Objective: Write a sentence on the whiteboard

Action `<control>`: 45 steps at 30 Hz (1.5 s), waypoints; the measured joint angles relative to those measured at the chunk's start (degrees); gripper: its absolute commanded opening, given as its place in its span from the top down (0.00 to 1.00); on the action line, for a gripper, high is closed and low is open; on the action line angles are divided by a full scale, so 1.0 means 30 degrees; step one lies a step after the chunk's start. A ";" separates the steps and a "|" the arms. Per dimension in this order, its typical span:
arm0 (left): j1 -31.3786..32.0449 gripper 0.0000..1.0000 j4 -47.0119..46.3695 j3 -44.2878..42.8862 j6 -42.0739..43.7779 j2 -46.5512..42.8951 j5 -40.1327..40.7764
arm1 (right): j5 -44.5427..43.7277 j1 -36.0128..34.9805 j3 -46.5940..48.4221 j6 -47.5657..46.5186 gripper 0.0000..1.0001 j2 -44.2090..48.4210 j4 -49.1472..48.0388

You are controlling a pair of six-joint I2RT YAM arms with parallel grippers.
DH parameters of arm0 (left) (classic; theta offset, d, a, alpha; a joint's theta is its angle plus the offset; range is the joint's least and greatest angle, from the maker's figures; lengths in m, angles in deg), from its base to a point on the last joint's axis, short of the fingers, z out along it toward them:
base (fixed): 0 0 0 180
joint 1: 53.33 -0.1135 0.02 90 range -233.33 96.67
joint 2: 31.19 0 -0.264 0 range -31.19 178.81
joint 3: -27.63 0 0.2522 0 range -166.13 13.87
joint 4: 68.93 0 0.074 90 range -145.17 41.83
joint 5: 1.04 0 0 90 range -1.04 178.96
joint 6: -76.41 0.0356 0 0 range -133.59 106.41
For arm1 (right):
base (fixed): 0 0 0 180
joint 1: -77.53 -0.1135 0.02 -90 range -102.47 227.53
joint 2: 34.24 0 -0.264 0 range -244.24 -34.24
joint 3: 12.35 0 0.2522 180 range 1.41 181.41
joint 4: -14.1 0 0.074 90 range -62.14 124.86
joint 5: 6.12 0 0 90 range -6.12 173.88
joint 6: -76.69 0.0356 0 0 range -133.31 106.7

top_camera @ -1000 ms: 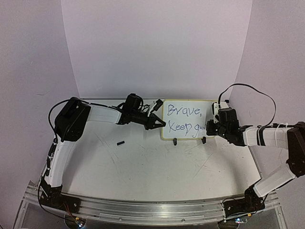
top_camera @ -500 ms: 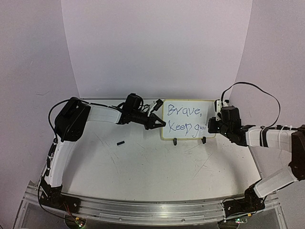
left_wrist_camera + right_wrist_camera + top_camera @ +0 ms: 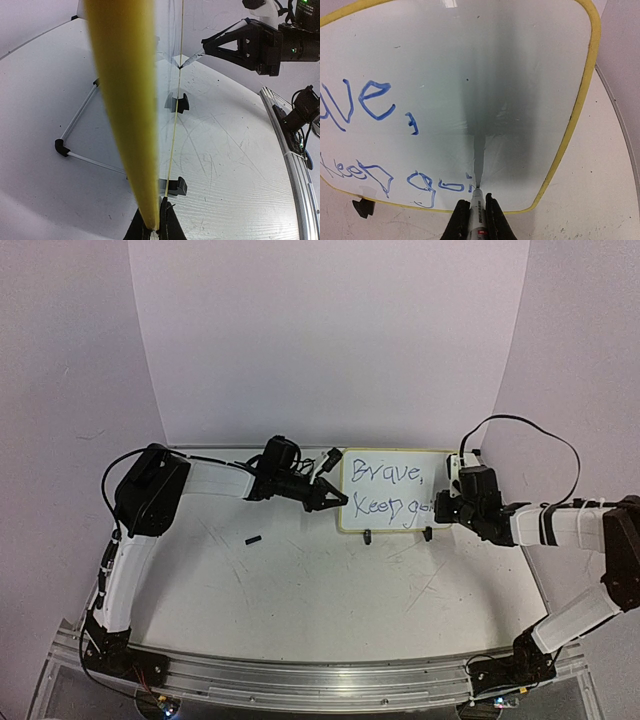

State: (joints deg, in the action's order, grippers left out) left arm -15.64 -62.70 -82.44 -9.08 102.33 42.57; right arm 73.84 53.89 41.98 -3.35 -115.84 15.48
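Note:
The whiteboard (image 3: 432, 462) stands upright at the back of the table, with blue writing "Brave, Keep goi". My left gripper (image 3: 337, 500) is shut on its left edge; in the left wrist view the blurred yellow rim (image 3: 125, 100) runs up from between the gripper's (image 3: 155, 229) fingertips. My right gripper (image 3: 447, 508) is shut on a marker (image 3: 477, 216). The right gripper (image 3: 478, 210) holds its tip against the board (image 3: 520, 60) just right of the last blue letter, near the lower right corner. The marker tip also shows in the left wrist view (image 3: 192, 59).
A small black cap (image 3: 253, 538) lies on the tabletop left of the board. Two black clip feet (image 3: 368, 536) (image 3: 428, 534) stand at the board's bottom edge. A thin stand with black corners (image 3: 62, 146) is behind the board. A metal rail (image 3: 320, 680) runs along the near edge.
My right gripper with the marker shifted slightly up and right, then came back down and left at the board's lower right. The left gripper and the board have not moved.

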 measured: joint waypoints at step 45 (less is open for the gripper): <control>0.0000 1.00 0.0015 0.0000 -0.0022 0.0000 0.0007 | -0.1202 0.0124 0.0219 0.0124 1.00 0.0204 0.0131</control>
State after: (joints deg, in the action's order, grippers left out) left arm -15.64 -62.66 -82.44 -9.14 102.33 42.59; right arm 70.23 54.26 42.64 -2.98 -115.23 15.87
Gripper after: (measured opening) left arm 0.049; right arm 0.096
